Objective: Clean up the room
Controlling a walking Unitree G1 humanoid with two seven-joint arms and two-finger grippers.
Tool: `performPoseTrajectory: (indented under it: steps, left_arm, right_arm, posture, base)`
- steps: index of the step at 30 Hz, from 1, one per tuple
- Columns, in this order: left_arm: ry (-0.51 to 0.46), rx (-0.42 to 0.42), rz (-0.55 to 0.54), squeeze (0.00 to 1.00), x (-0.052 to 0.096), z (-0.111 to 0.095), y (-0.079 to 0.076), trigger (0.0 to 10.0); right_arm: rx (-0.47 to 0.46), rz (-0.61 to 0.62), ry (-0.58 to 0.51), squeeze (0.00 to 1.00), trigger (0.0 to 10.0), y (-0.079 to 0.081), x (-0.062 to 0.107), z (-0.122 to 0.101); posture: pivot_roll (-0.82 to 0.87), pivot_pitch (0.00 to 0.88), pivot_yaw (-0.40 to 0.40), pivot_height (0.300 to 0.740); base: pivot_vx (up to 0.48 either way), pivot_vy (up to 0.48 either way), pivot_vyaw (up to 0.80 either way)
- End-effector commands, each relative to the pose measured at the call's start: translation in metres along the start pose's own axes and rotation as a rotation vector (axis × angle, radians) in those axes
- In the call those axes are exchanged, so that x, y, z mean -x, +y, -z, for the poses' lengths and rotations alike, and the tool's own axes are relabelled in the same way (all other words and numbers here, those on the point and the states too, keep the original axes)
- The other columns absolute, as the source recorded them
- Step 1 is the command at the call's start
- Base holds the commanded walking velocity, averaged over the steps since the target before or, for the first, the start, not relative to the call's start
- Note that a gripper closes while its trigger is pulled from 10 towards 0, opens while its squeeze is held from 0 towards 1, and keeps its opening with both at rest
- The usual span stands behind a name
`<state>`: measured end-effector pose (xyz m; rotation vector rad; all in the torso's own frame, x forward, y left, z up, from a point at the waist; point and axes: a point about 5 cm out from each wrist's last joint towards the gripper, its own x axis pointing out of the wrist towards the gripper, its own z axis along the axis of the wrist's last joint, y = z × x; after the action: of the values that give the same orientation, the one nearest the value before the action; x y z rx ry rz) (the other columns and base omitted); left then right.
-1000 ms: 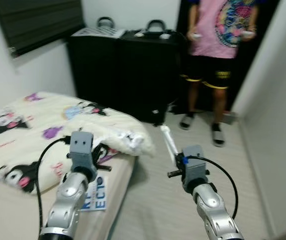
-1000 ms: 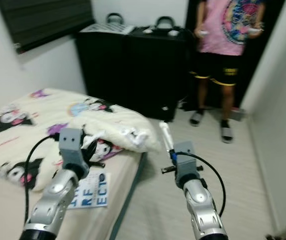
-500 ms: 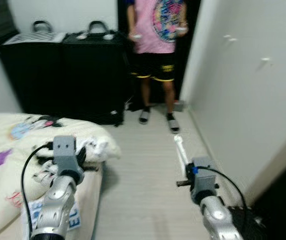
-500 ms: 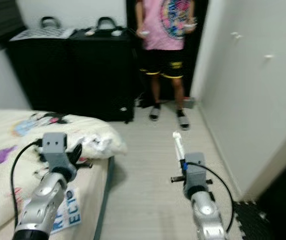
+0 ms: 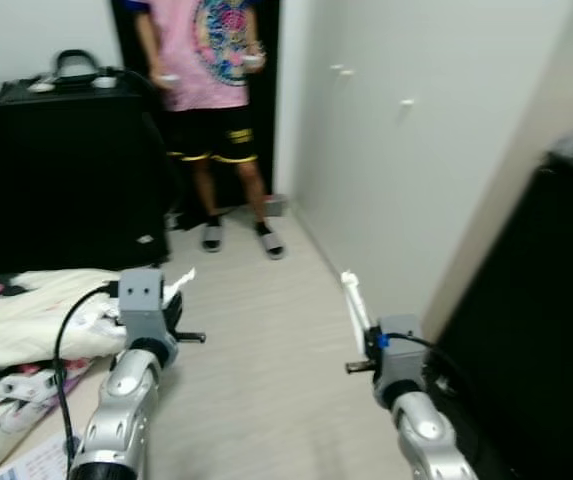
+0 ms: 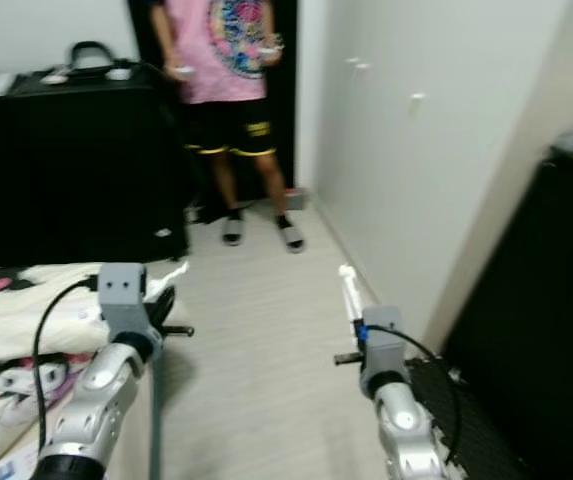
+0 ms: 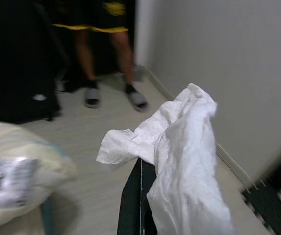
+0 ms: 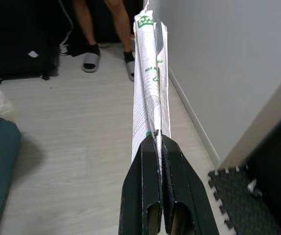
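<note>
Fingers of the right gripper (image 8: pixel 156 147): closed flat on a folded white wrapper (image 8: pixel 149 73) that projects straight ahead beyond the tips. Left gripper (image 7: pixel 141 169): pinched on a crumpled white tissue (image 7: pixel 179 147), which drapes over the fingers. Step, as I judge it: carrying collected litter across the floor (image 5: pixel 256 330), person (image 5: pixel 206 70) ahead by the doorway. Next: I need a bin to drop both; I see none.

We note even, soft indoor light with faint shadows on the floor (image 5: pixel 266 380). Both head views are motion-blurred; wrist views sharper nearby, backgrounds soft.
</note>
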<state>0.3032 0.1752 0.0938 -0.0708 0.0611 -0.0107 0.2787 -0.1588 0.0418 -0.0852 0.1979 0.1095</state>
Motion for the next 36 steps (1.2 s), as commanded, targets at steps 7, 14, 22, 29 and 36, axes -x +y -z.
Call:
performPoseTrajectory:
  steps: [7,14,22,29,36]
  left_arm:
    - [0.059,0.026,0.008,0.0,0.0031,0.0101,-0.0027,10.0]
    - [0.063,0.019,0.016,0.0,0.0052,0.011,-0.0053,10.0]
    - [0.048,-0.005,0.024,0.0,0.0058,0.0085,-0.0065,10.0]
    - [0.059,-0.004,0.016,0.0,0.0063,0.0085,-0.0046,10.0]
    - [0.059,-0.001,0.022,0.0,0.0068,0.0083,-0.0052,10.0]
  right_arm:
    - [-0.008,0.02,0.016,0.0,10.0,-0.0033,0.0009,0.0048]
    - [-0.005,0.031,0.007,0.0,10.0,-0.0032,-0.0019,0.002]
    - [-0.009,0.053,0.017,0.0,10.0,-0.0046,0.0013,0.0063]
    - [-0.009,0.064,0.02,0.0,10.0,-0.005,0.0022,0.0075]
    - [-0.011,0.065,0.022,0.0,10.0,-0.0049,0.0022,0.0077]
  posture:
    - [0.07,0.0,0.017,0.74]
    - [0.07,0.001,0.027,0.74]
    - [0.07,0.007,0.032,0.74]
    - [0.07,0.009,0.035,0.74]
    - [0.07,0.012,0.034,0.74]
  base:
    - [0.0,0.0,-0.8]
    - [0.0,0.0,-0.8]
    - [0.0,0.0,-0.8]
    - [0.0,0.0,-0.8]
    - [0.0,0.0,-0.8]
